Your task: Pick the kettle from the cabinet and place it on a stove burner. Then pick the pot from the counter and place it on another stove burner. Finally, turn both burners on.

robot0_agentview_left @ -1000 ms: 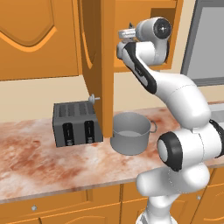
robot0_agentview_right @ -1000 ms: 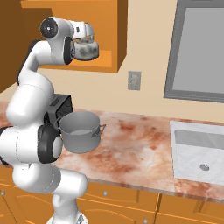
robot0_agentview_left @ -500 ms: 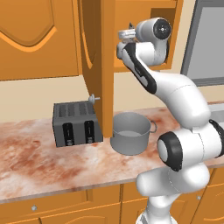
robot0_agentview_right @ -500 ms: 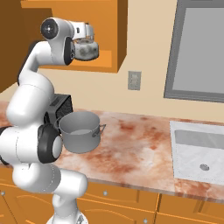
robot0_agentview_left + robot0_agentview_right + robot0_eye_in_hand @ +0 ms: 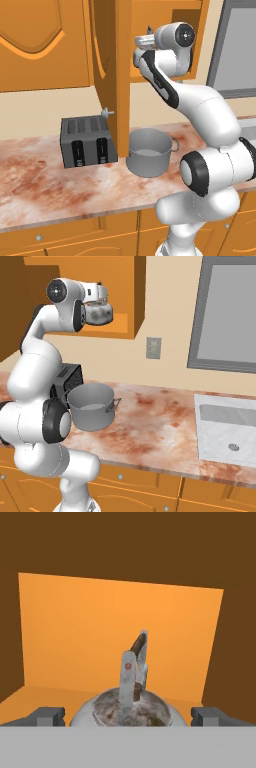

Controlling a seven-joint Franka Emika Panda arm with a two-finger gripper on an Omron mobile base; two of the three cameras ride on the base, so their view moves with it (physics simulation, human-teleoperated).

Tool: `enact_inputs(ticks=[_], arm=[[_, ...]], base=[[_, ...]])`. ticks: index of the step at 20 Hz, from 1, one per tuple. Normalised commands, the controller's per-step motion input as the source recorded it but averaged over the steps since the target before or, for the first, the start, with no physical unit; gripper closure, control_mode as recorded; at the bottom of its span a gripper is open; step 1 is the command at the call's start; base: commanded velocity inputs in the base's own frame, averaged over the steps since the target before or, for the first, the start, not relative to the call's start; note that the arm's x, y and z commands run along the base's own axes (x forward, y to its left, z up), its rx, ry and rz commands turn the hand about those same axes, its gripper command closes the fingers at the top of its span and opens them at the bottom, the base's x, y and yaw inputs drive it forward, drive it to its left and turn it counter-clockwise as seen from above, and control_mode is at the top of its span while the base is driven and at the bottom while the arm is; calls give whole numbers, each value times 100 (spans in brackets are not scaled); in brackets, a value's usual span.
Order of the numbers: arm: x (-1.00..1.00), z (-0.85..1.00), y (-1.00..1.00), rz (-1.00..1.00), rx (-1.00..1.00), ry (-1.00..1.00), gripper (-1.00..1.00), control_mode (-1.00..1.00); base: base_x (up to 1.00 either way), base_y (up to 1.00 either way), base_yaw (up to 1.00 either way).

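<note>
The small silver-grey kettle [image 5: 100,314] stands on the orange shelf of the open wall cabinet [image 5: 131,301]. In the hand view the kettle [image 5: 127,709] sits close below me, its upright loop handle [image 5: 134,664] rising in the middle. My gripper [image 5: 128,717] is open, with one fingertip [image 5: 47,716] on each side of the kettle's body and not touching it. From the right base view the gripper [image 5: 101,301] hangs just above the kettle. The wide grey pot [image 5: 149,152] rests on the marbled counter [image 5: 45,185], also seen as the pot [image 5: 92,406] beside my arm.
The cabinet's open door [image 5: 112,75] hangs edge-on left of my arm, its knob [image 5: 106,113] above a dark toaster [image 5: 87,141]. A sink [image 5: 227,428] is set into the counter at right, under a grey window frame [image 5: 230,311]. A wall outlet [image 5: 153,348] sits between.
</note>
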Motion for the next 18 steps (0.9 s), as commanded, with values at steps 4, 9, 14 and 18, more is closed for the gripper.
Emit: enact_inputs(ticks=[4, 9, 14, 18], arm=[[5, 0, 0, 0, 0, -1, -100, -100], [4, 0, 0, 0, 0, -1, -100, -100], [3, 0, 0, 0, 0, 0, -100, -100], [5, 0, 0, 0, 0, 0, -100, -100]], base=[[0, 0, 0], [0, 0, 0], [0, 0, 0], [0, 0, 0]])
